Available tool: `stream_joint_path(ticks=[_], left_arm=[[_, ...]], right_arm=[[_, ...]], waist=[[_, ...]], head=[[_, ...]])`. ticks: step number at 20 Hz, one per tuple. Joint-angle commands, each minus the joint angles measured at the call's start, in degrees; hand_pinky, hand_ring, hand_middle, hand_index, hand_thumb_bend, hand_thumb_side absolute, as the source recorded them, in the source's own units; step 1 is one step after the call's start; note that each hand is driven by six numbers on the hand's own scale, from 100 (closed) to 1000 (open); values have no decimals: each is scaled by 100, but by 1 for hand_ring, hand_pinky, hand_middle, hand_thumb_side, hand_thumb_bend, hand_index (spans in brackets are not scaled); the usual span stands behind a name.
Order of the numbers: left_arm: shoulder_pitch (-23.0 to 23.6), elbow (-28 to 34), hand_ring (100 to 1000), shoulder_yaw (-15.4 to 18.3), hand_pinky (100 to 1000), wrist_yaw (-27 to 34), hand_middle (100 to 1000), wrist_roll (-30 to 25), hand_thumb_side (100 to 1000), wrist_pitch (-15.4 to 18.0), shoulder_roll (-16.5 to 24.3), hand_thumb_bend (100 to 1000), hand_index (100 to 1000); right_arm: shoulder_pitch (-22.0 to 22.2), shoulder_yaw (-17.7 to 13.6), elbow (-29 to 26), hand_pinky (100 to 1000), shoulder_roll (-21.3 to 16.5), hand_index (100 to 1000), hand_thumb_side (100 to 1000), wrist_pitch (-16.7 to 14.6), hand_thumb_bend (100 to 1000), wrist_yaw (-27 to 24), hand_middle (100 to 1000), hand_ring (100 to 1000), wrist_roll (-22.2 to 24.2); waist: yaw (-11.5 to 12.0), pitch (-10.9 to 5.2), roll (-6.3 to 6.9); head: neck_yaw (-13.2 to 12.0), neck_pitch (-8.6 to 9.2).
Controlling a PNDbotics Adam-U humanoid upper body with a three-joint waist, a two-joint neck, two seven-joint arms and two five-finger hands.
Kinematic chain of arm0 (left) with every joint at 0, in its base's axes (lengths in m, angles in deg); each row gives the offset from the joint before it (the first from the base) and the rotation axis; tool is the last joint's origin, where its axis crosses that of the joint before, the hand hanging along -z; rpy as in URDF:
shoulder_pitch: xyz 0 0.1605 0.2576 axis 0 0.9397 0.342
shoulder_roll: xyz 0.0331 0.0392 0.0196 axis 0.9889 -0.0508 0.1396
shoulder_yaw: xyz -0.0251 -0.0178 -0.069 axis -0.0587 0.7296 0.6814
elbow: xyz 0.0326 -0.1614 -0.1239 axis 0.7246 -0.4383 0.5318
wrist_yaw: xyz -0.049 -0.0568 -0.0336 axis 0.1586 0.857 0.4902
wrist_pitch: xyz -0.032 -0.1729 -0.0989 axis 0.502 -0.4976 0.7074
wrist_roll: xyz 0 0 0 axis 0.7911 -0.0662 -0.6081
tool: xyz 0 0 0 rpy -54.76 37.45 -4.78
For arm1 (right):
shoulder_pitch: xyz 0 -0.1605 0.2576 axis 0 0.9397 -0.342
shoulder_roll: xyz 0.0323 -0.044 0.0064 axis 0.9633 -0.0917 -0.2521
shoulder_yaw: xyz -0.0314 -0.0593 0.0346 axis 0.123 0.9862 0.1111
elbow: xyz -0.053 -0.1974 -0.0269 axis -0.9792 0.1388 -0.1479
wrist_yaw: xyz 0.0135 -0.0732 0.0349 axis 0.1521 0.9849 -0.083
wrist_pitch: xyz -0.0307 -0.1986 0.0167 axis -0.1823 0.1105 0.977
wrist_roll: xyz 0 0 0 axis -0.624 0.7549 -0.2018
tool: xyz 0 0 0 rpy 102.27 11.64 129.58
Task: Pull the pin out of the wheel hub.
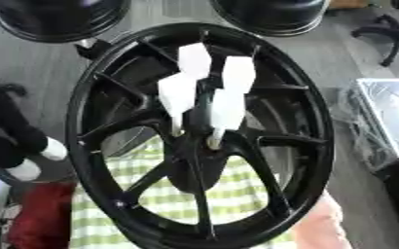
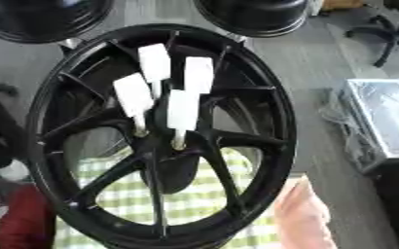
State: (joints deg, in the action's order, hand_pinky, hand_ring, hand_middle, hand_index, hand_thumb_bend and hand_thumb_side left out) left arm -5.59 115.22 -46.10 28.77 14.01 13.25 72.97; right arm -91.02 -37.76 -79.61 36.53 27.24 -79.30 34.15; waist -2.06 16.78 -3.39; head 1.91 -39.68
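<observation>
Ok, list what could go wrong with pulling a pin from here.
1. The white pins stand bunched at the hub; gripping one could knock or drag a neighbour.
2. A pink cloth is by the lower rim of the wheel; a pull might shift the wheel onto it.
3. The robot hand is out of view, so reaching in may clip the spokes.

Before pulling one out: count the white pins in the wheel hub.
4 white pins stand clustered at the wheel hub: top, upper right, left, lower right. More may be hidden behind them.
</observation>
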Motion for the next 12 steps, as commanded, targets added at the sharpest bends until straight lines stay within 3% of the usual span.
stream_joint_path(ticks=[1, 5, 12], left_arm=[[-26, 54, 831, 61, 686, -8, 746, 20, 589, 8, 198, 260, 717], [-21, 60, 831, 72, 686, -5, 746, 34, 589, 12, 193, 260, 717], [-16, 64, 831, 63, 686, 0, 746, 27, 589, 6, 188, 259, 717]], right_arm=[[-215, -24, 58, 836, 26, 831, 615, -46, 100, 55, 773, 818, 50], [-289, 119, -56, 836, 128, 838, 576, 161, 100, -32, 778, 821, -268], [-366, 500, -523, 835, 203, 841, 566, 857, 100, -190, 779, 822, -882]], waist=[[-15, -100, 24], [-16, -100, 39], [-29, -83, 65]], head=[[44, 1], [170, -7], [284, -33]])
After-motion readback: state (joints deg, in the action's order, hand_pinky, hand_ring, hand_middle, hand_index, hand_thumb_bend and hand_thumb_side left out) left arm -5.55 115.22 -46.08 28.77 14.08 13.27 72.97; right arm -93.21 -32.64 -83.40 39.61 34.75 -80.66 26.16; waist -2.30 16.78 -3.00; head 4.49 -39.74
